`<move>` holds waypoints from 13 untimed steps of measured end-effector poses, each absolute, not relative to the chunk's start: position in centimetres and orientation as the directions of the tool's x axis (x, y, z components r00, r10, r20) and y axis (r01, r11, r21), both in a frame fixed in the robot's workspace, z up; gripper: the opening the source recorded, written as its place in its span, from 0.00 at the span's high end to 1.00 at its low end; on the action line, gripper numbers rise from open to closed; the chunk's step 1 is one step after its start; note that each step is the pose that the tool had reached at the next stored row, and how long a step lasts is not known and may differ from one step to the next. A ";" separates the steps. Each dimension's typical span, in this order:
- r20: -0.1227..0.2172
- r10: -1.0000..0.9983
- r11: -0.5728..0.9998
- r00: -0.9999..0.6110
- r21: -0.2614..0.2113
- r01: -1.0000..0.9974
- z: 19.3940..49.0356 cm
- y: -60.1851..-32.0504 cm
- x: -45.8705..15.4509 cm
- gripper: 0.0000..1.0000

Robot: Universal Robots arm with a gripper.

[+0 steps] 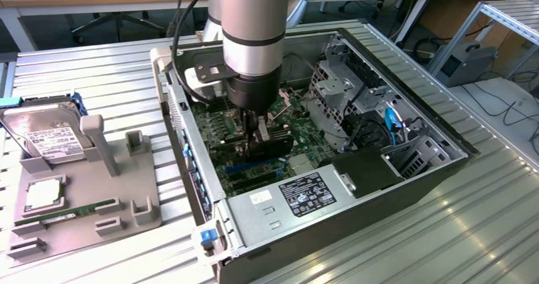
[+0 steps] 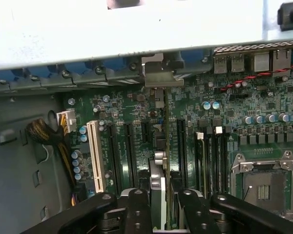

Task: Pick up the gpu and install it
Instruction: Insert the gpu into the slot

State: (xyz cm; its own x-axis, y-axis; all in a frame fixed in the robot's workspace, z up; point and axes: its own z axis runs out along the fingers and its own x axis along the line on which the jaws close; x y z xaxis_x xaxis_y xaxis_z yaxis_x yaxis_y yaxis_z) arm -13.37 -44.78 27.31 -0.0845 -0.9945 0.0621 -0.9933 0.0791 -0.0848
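Dark gpu stands edge-on, clamped between the black fingers.

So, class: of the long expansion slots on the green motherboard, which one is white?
The white slot, beside the yellow-black cable bundle; the others are black. The gripper holds the gpu.

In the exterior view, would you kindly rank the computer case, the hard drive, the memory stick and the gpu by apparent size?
1. Computer case, by far the largest.
2. Hard drive on the grey tray.
3. Memory stick, long but very narrow.
The gpu, inside the case, is half hidden by the arm, so I leave it unranked.
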 end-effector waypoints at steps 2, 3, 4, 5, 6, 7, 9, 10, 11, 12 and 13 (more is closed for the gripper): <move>0.064 -0.994 0.079 -0.084 -0.085 -0.993 27.3 -44.8 -13.4 0.73; 0.064 -0.994 0.079 -0.084 -0.085 -0.993 27.3 -44.8 -13.4 0.73; 0.063 -0.994 0.079 -0.084 -0.085 -0.993 27.2 -44.8 -13.4 0.73; 0.062 -0.995 0.079 -0.084 -0.085 -0.993 27.2 -44.8 -13.4 0.73; 0.055 -0.995 0.080 -0.085 -0.084 -0.993 27.2 -44.8 -13.4 0.73; 0.043 -0.996 0.081 -0.084 -0.083 -0.993 27.2 -44.8 -13.4 0.73; 0.023 -0.996 0.082 -0.084 -0.082 -0.993 27.2 -44.8 -13.4 0.73; 0.022 -0.996 0.083 -0.085 -0.081 -0.993 27.2 -44.8 -13.4 0.73; 0.022 -0.996 0.082 -0.084 -0.082 -0.993 27.2 -44.9 -13.4 0.73; 0.022 -0.996 0.082 -0.084 -0.082 -0.993 27.2 -44.9 -13.4 0.73; 0.022 -0.996 0.083 -0.085 -0.081 -0.993 27.2 -44.9 -13.4 0.73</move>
State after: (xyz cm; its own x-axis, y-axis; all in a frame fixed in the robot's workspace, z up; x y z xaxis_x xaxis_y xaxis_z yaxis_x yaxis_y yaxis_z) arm -13.40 -44.92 27.23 -0.0846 -0.9962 0.0221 -0.9933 0.0825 -0.0815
